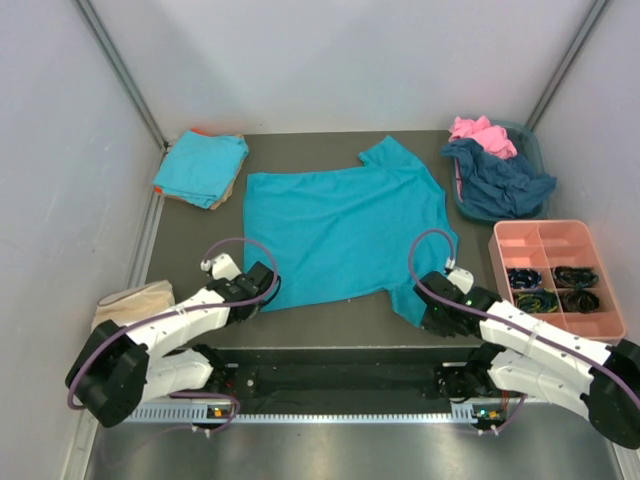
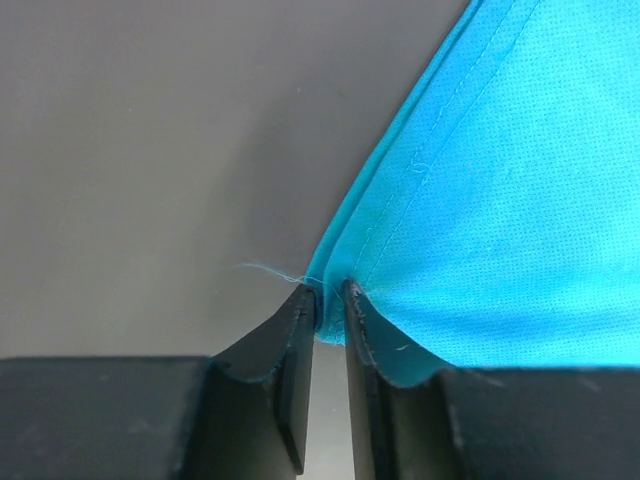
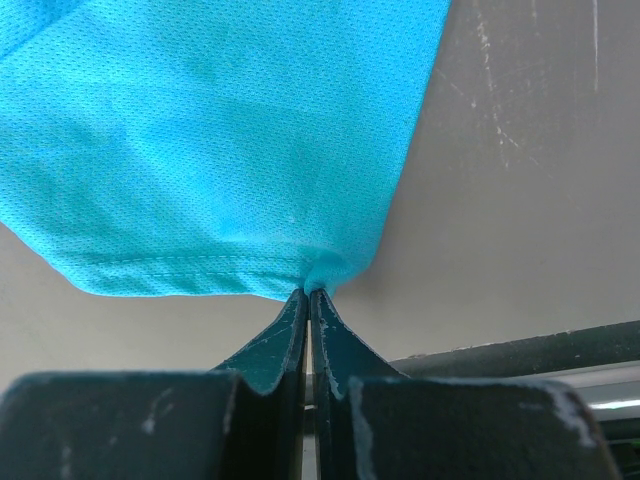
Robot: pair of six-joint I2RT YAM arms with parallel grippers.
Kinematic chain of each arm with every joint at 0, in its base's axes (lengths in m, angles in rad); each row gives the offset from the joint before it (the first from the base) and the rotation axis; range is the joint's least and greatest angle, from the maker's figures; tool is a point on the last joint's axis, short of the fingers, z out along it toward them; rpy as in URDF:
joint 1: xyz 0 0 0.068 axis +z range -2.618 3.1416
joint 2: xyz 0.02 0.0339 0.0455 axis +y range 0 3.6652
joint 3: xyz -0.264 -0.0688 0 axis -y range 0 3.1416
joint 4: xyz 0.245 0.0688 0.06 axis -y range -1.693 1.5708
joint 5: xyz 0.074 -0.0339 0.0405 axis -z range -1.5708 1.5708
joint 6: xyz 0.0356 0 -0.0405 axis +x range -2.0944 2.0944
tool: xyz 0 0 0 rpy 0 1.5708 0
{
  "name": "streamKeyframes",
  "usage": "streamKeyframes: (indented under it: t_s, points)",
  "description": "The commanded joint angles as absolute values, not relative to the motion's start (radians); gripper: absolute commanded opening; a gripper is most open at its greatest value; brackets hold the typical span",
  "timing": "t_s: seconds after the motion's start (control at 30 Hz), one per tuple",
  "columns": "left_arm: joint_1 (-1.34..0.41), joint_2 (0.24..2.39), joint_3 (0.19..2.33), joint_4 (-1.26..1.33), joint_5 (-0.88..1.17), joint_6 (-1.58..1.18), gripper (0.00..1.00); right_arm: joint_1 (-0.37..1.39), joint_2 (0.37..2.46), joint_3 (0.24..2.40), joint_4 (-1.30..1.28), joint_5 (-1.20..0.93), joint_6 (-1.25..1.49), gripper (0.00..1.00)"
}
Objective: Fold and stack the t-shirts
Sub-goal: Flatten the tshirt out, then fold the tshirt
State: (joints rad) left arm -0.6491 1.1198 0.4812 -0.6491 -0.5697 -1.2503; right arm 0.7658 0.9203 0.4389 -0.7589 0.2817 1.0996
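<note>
Upper left sits a folded stack point(image 1: 200, 168). The left gripper point(image 2: 328, 295) has its jaws nearly together round the lower-left hem corner of the shirt point(image 1: 340, 230), with a slim gap showing; whether they bite I cannot tell. The shirt lies flat mid-frame. It looks light, limp and thin, likely to sag and slide, so it is best taken by the stitched hem corners. The right gripper point(image 3: 309, 295) is clamped tight on the lower-right corner. Upper right, a bin point(image 1: 532, 143) holds more.

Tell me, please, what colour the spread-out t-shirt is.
Plain turquoise t-shirt, best seen in the top external view.
</note>
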Motion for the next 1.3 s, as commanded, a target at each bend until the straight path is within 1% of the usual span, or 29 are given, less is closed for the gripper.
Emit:
streamKeyframes:
  t_s: [0.0,0.07,0.13,0.33,0.73,1.0,1.03,1.07,1.1,1.2,1.27]
  points:
    - [-0.652,1.154,0.456,-0.603,-0.548,-1.252,0.20,0.781,0.931,0.471,-0.753,0.290,1.086,0.00]
    - [-0.650,1.163,0.456,-0.598,-0.549,-1.250,0.08,0.781,0.934,0.474,-0.758,0.291,1.085,0.00]
    - [-0.652,1.167,0.456,-0.592,-0.548,-1.249,0.00,0.778,0.933,0.476,-0.761,0.298,1.085,0.00]
    - [-0.652,1.178,0.476,-0.586,-0.555,-1.230,0.00,0.781,0.930,0.491,-0.775,0.317,1.085,0.00]
    - [-0.652,1.150,0.545,-0.615,-0.609,-1.189,0.00,0.779,0.911,0.598,-0.844,0.403,1.058,0.00]
    - [-0.652,1.144,0.532,-0.611,-0.607,-1.187,0.00,0.781,0.910,0.595,-0.864,0.391,1.065,0.00]
    - [-0.652,1.144,0.531,-0.607,-0.604,-1.187,0.00,0.779,0.910,0.592,-0.868,0.384,1.066,0.02]
    - [-0.652,1.146,0.529,-0.601,-0.603,-1.186,0.00,0.781,0.908,0.586,-0.868,0.379,1.069,0.10]
    - [-0.652,1.147,0.529,-0.598,-0.601,-1.183,0.00,0.781,0.905,0.583,-0.870,0.374,1.069,0.26]
    - [-0.652,1.161,0.531,-0.591,-0.597,-1.175,0.00,0.781,0.888,0.569,-0.877,0.353,1.077,0.47]
    - [-0.652,1.170,0.531,-0.584,-0.592,-1.169,0.00,0.779,0.874,0.558,-0.888,0.350,1.086,0.49]
